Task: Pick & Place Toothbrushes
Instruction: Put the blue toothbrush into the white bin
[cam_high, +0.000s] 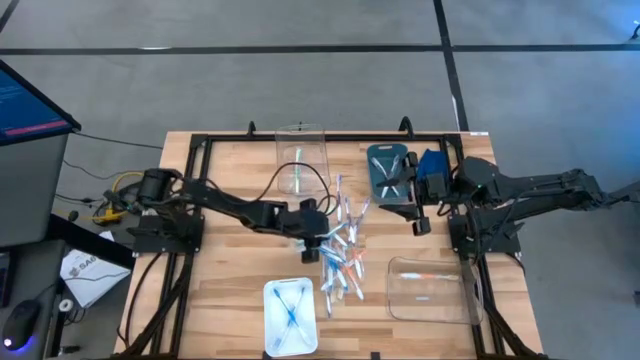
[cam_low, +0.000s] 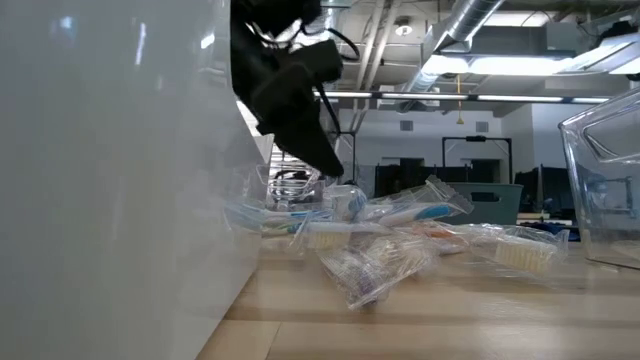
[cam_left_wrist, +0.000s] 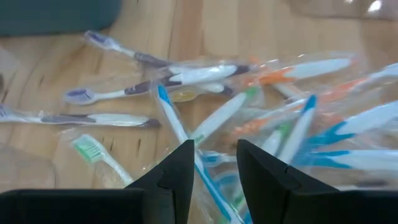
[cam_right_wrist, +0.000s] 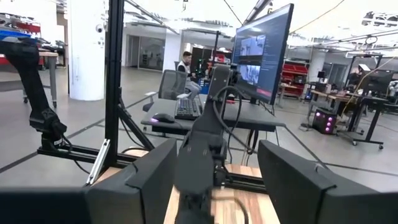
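The left arm is working the pick step: its left end effector (cam_high: 311, 246) is hovering low over the left edge of the heap of thin plastic toothbrushes (cam_high: 342, 250) in crinkly clear wrappers, w/ whitish handles and blue, green, orange parts, lying mid-worktop. In the left wrist view the 2 dark fingers (cam_left_wrist: 176, 174) are standing parted w/ a narrow gap, nothing between them; a blue-and-white toothbrush (cam_left_wrist: 177, 127) is running right under that gap. So the end effector is released, not grasping yet.

Judged next move: drop straight down, straddle that 1 handle, clench, lift w/o dragging neighbours, since the wrappers overlap and may snag. Then carry it to a bin; which bin can't be told.

Around the pile: a clear plastic bin (cam_high: 301, 152) at the far side, a white tray (cam_high: 290, 318) w/ blue brushes at the near edge, a clear tub (cam_high: 430, 290) near-right, a teal tray (cam_high: 390, 172) far-right.

Left arm is stretching across the wooden worktop (cam_high: 230, 280), wrist pitched down. Right arm is waiting folded at the right edge, right end effector (cam_high: 418, 222) parted and empty, pointing across the worktop.
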